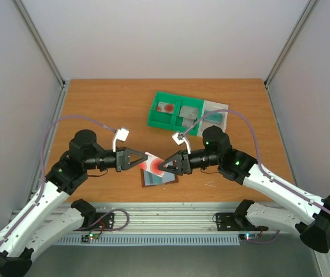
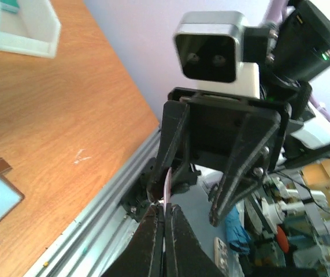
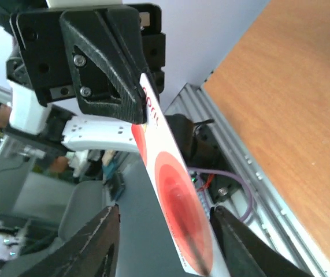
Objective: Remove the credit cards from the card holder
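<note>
Risk: the card [image 1: 153, 163] hangs in mid-air by one end only. If the left gripper's [image 1: 142, 160] hold on that narrow edge slips, the card likely drops back onto the card holder [image 1: 160, 179] or the table [image 1: 107, 104]. A sideways pull by the left arm could also knock the card against the right gripper's [image 1: 162, 167] fingers, which flank it on both sides.

Pose: both arms reach inward, high and almost level, and meet nose to nose over the centre of the table. The left gripper is clamped flat on the card's edge. The right gripper's jaws stand apart around the card's other end, not pinching it. The card holder lies open on the table directly beneath, well apart from the green tray [image 1: 159, 118].
</note>
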{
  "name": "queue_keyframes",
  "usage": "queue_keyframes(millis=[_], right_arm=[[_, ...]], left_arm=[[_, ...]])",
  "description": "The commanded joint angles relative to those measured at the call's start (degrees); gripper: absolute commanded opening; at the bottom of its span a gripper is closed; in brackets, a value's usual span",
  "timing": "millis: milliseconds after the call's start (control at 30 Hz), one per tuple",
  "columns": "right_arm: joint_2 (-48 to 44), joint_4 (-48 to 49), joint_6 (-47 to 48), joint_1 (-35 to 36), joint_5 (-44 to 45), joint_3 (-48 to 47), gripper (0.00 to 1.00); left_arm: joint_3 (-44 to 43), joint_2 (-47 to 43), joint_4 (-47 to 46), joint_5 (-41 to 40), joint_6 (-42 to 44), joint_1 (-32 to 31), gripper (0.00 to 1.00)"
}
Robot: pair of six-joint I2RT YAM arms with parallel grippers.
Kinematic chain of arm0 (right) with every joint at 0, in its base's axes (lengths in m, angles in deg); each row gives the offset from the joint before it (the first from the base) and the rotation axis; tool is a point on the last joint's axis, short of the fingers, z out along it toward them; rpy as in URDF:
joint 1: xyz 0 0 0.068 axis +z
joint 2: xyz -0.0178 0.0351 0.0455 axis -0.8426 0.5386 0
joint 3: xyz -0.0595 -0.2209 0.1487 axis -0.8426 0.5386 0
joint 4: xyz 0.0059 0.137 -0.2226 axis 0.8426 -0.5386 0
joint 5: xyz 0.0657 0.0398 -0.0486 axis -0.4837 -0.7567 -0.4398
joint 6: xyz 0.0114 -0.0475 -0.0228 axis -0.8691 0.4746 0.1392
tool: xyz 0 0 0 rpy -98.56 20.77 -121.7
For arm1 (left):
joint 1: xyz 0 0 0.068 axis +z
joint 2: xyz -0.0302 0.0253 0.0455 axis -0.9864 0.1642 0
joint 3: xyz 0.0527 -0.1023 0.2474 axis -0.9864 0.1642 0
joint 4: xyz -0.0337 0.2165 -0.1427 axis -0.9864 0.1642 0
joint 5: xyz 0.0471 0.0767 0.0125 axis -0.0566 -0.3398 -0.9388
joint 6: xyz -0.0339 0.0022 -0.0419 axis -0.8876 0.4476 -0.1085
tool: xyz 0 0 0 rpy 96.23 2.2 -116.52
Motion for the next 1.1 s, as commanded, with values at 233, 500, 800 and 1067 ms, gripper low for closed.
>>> queue_keyframes(millis=[233,500,800,1067], right_arm=[[-0.56,27.95,-22.02,-0.18,11.98,11.38,0.4],[0.73,40.64,-30.03,-0.18,16.15,16.93,0.21],[0.64,41.81,-31.16,-0.18,18.27,18.11,0.19],[0.08,42.84,-31.23,-0.17,19.52,18.85,0.03]], left_arm=[[6.72,-1.9,-17.16,-18.17,-12.65,-0.09,0.0],[7.63,-2.11,-19.3,-21.46,-14.29,-0.09,0.0],[7.58,-2.38,-17.88,-21.63,-13.46,-0.04,0.01],[7.79,-2.25,-19.15,-21.01,-14.08,0.0,0.0]])
